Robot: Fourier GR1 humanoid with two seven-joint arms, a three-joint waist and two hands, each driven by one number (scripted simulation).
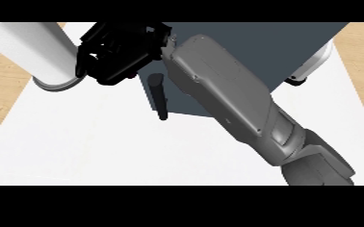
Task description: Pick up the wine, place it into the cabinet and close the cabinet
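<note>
Right hand (117, 53) at cabinet (284, 48) front, fingers curled, grasp unclear; no wine visible.

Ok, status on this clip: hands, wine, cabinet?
Right hand curled at the dark grey box cabinet, by its black bar handle. Left hand not in view. Wine not visible. White cylinder stands left of the hand.

Count, head view: one of my hands (117, 53) in sight, on one grey forearm (227, 96). One dark cabinet (284, 48), with one black handle (158, 96). Two white cylinders: one large at left (39, 53), one small at right (309, 67). One white counter (107, 144).
</note>
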